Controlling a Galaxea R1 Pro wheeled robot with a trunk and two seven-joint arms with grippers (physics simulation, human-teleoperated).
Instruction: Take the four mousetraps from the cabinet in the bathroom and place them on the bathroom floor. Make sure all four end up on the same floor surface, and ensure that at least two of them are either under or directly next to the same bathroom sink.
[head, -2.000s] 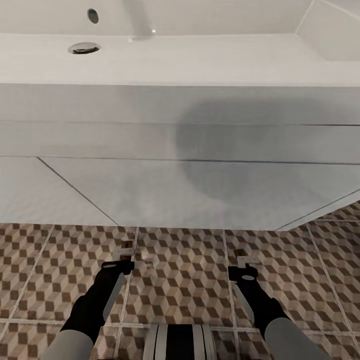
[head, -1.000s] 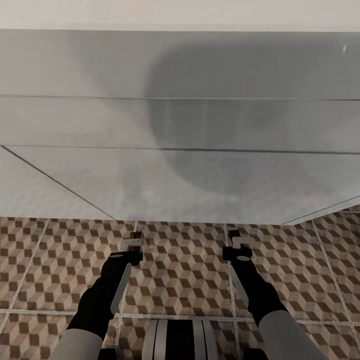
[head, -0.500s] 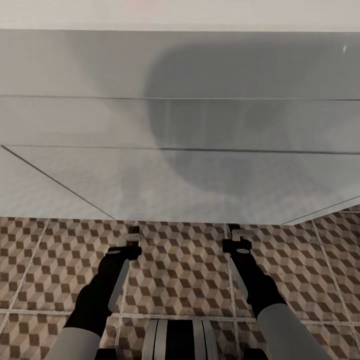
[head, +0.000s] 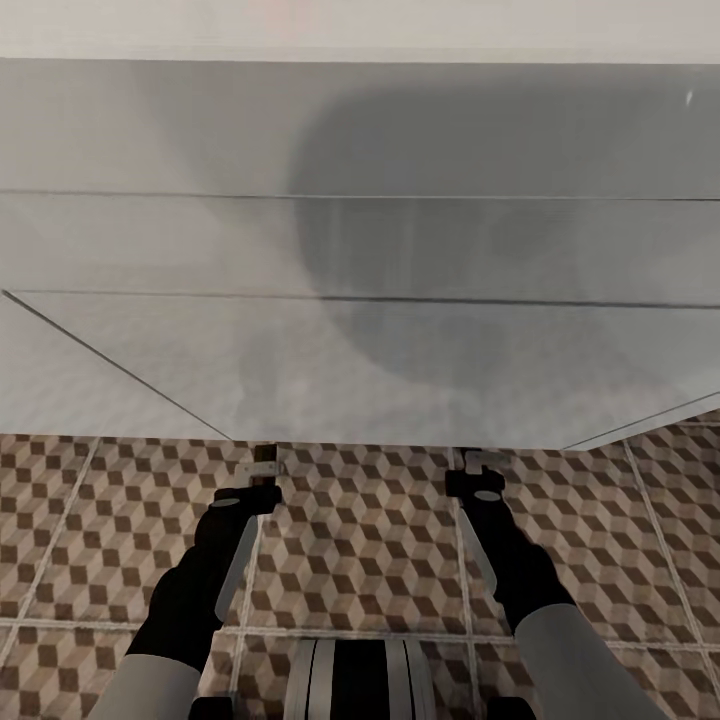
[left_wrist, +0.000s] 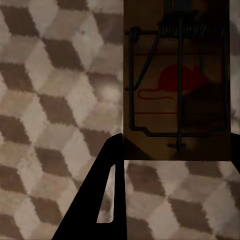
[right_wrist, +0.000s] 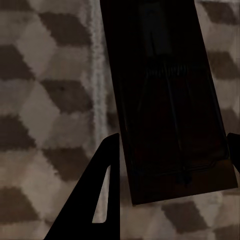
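Observation:
My left gripper (head: 262, 480) is shut on a dark-brown mousetrap (head: 265, 455) just above the cube-patterned bathroom floor (head: 360, 540), at the lower front edge of the white vanity of the bathroom sink (head: 300, 250). In the left wrist view this mousetrap (left_wrist: 175, 90), printed with a red mouse, sits between the black fingers (left_wrist: 107, 200) of the left gripper (left_wrist: 177, 142). My right gripper (head: 478, 472) is shut on a second mousetrap (head: 472, 458) at the same edge. The right wrist view has that mousetrap (right_wrist: 165, 75) dark with shadow and slightly tilted in the right gripper (right_wrist: 175, 135).
The vanity's flat white front and the basin's rim hang low over the floor and take up the upper two thirds of the head view. My base (head: 360, 685) sits at the bottom, between the arms. Patterned tiles stretch left and right of both arms.
Over two seconds the head view dropped, and the basin top left the picture. Since one second ago both grippers have held their mousetraps almost still at the vanity's lower edge.

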